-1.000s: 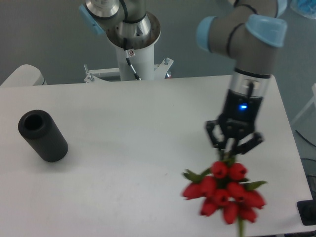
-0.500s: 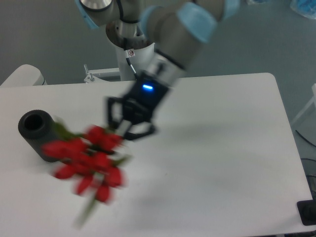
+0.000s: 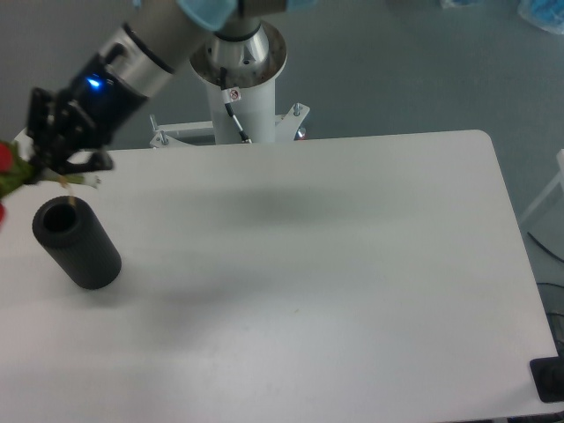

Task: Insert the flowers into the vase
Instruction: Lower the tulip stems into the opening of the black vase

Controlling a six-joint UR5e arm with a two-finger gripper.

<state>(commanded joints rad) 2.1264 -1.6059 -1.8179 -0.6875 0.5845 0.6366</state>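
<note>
The tabletop [image 3: 335,264] spreads white and bare away from the fingers, out to their far side and below them. Above it the arm [image 3: 141,53] reaches in from the top of the picture and slants down to the left edge, a blue light glowing on the wrist.

The vase [image 3: 77,242] stands on the tabletop directly beneath the fingers and a shade toward the centre of the picture. It is a black cylinder whose round mouth [image 3: 60,217] faces up toward them. From this camera its long axis leans down and to the right, which may be only the angle of view.

The fingers [image 3: 62,159] hang above that mouth, apart from it, clenched on the flowers [image 3: 11,172]. Most of the bunch is cut off by the picture's left edge. Only a red bud or two and some green show, jutting out sideways past the fingers, away from the centre. So the bunch seems to lie nearer level than upright, though its full length and the stem ends are hidden.

The coming move turns on this: the hole lies just below, while the stems look to point across it and not down into it. In my judgement the bunch must be tipped stem-down and lined up over the mouth before lowering, or the stems may catch the thick rim.
</note>
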